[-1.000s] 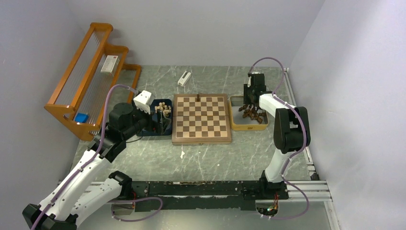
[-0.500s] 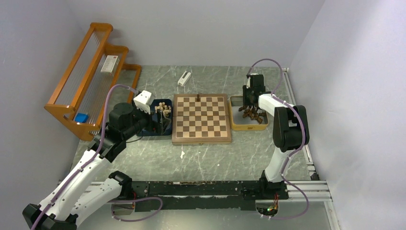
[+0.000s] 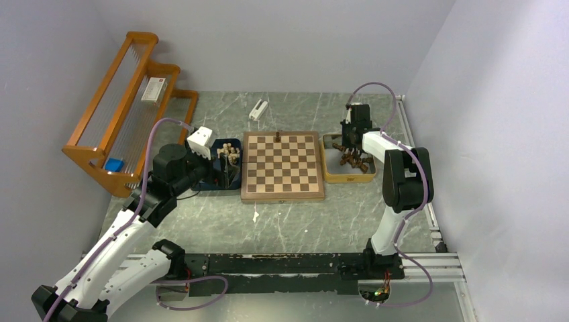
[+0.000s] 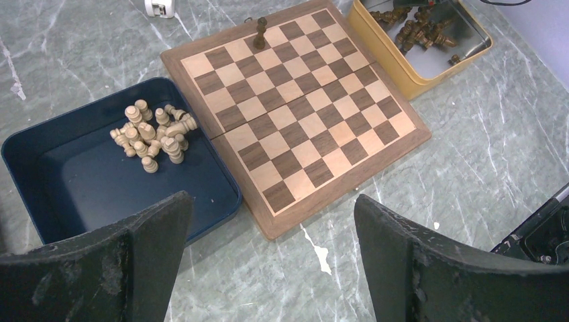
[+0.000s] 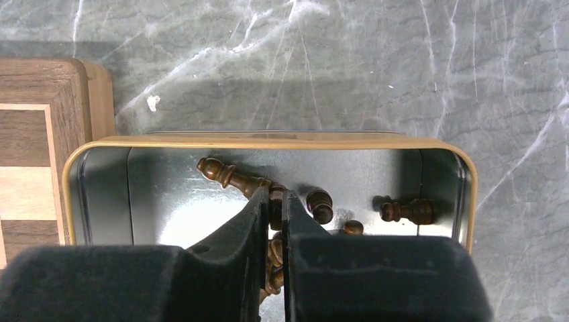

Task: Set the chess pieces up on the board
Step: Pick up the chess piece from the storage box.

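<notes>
The board lies mid-table, with one dark brown piece upright on its far edge row; both also show in the left wrist view, board and piece. Cream pieces lie heaped in the dark blue tray. Dark pieces lie in the yellow tray. My right gripper is down in the yellow tray, shut on a dark piece. My left gripper is open and empty, above the table by the board's near-left corner.
An orange wooden rack stands along the left wall, holding a white box and a blue item. A small white device lies behind the board. The blue tray and yellow tray flank the board.
My right gripper has closed and sunk slightly in the yellow tray. The left arm has not moved.
</notes>
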Controlling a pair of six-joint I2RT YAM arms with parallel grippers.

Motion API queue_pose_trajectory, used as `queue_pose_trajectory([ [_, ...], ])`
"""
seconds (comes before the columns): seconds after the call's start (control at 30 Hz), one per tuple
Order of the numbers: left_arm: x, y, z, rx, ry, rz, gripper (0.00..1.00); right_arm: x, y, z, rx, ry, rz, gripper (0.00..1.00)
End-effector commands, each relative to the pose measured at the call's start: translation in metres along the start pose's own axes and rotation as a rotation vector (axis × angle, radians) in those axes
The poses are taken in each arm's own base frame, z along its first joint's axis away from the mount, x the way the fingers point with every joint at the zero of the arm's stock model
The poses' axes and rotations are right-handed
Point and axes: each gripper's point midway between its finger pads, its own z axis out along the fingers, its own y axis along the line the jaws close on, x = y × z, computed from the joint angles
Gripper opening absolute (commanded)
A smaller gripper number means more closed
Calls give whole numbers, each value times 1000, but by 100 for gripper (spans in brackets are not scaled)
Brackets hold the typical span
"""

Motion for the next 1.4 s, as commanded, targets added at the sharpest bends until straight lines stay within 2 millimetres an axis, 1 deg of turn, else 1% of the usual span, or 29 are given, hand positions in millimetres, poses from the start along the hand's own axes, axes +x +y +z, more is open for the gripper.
queue_pose_trajectory([
  [0.0, -5, -2, -1, 9, -19, 13, 95, -14, -6, -11, 19, -27, 11, 8],
  [0.2, -5, -2, -1, 9, -19, 14, 95, -22, -6, -25, 45, -45, 15, 4],
  [0.33, -5, -2, -1, 9, -19, 13, 95, -28, -4, -38, 52, -51, 20, 0],
  [0.73, -3, -4, 1, 19, -11, 10, 94, -42, 9, -79, 48, -80, 28, 0],
  [0.9, -2, -4, 2, 22, -8, 7, 93, -54, 17, -98, 17, -113, 41, 0],
  [0.97, -1, -5, 2, 23, -7, 3, 92, -60, 22, -106, -7, -127, 49, 0],
  [1.1, 1, -9, 5, 45, 2, -24, 92, -71, 42, -126, -105, -167, 54, 0],
  [1.2, 1, -20, 9, 93, 14, -88, 90, -74, 57, -140, -172, -191, 38, 0],
  [1.27, -2, -27, 12, 115, 26, -147, 89, -76, 67, -150, -208, -206, 20, 0],
  [1.37, -10, -37, 19, 161, 24, -207, 88, -77, 78, -164, -248, -237, 3, 0],
])
